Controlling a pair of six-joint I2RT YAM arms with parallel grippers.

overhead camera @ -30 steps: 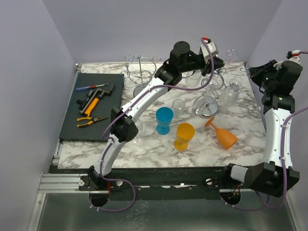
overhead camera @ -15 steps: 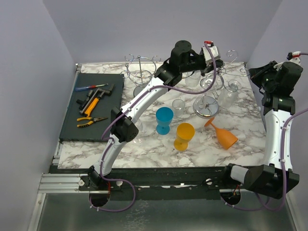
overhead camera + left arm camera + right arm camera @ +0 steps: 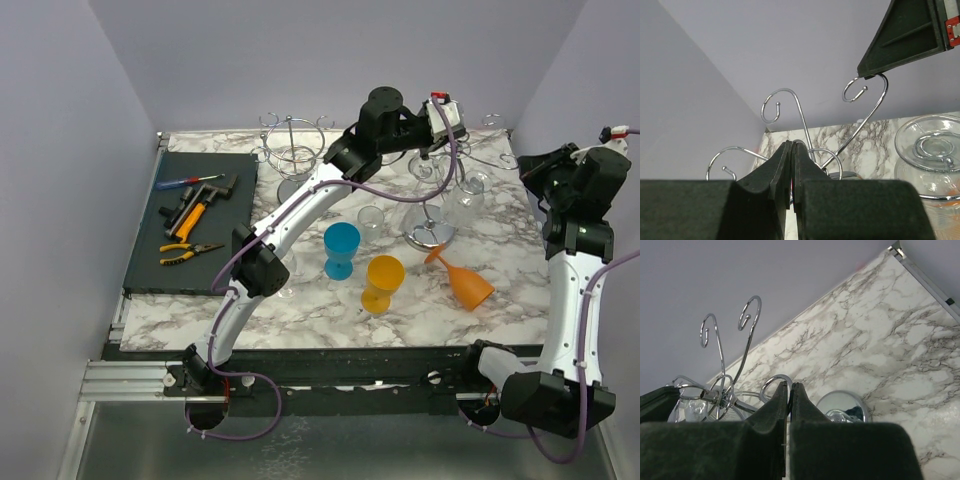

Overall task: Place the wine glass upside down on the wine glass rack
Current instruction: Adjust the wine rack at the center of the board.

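The chrome wine glass rack (image 3: pixel 432 235) stands tilted at the back right, its curled hooks (image 3: pixel 790 107) rising over my left fingertips. My left gripper (image 3: pixel 432 140) (image 3: pixel 794 144) is shut at the rack's hub, with chrome wire right at its tips. A clear wine glass (image 3: pixel 470 190) (image 3: pixel 935 150) hangs upside down on the rack, and a second one (image 3: pixel 428 168) hangs beside it. Another clear glass (image 3: pixel 371 220) stands upright on the marble. My right gripper (image 3: pixel 528 160) (image 3: pixel 790 385) is shut on a hook at the right of the rack.
A blue glass (image 3: pixel 341 248) and a yellow glass (image 3: pixel 383 282) stand mid-table; an orange glass (image 3: pixel 462 280) lies on its side. A second chrome rack (image 3: pixel 292 152) stands at the back. A dark mat (image 3: pixel 170 270) with hand tools lies at the left.
My left gripper closed further. The rack tilted with it, its base sliding slightly toward the front. The right arm drew back a little.
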